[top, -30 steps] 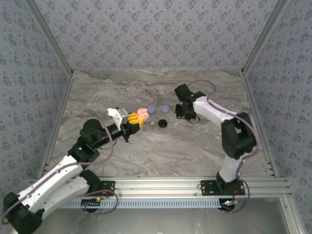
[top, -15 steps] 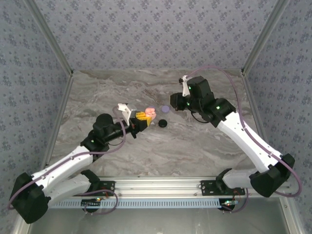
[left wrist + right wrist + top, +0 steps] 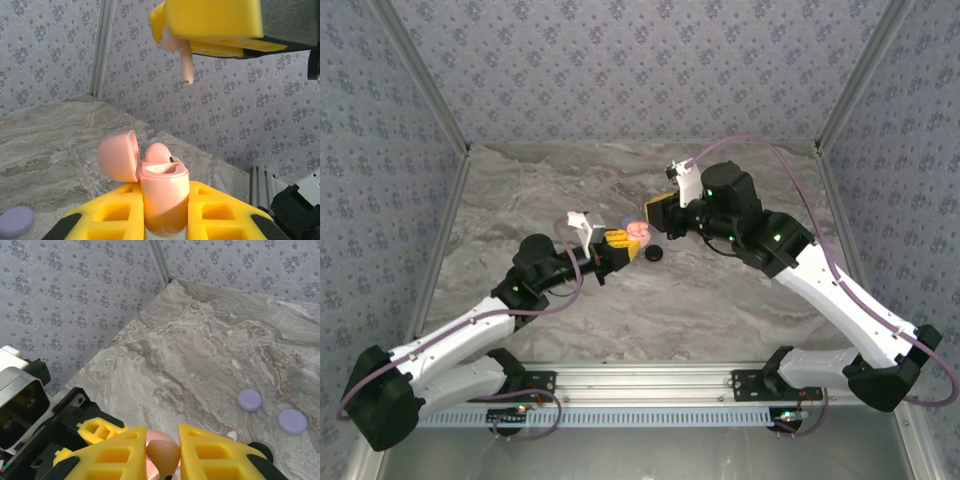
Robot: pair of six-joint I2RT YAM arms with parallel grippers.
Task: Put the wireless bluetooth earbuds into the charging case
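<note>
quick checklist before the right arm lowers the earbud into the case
1. pink charging case clamped in left gripper: ok
2. case lid open: ok
3. pale pink earbud pinched in right gripper, stem pointing down: ok
4. earbud lined up over the case opening: cannot tell, depth unclear
5. free slot left inside the case: cannot tell

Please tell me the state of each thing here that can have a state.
Pink charging case: lid open, held upright in left gripper.
Pink earbud: pinched in right gripper, stem down, above the case, not yet inserted.
Two purple cases: closed, flat on table.
Black case: on table; lid unclear.
</note>
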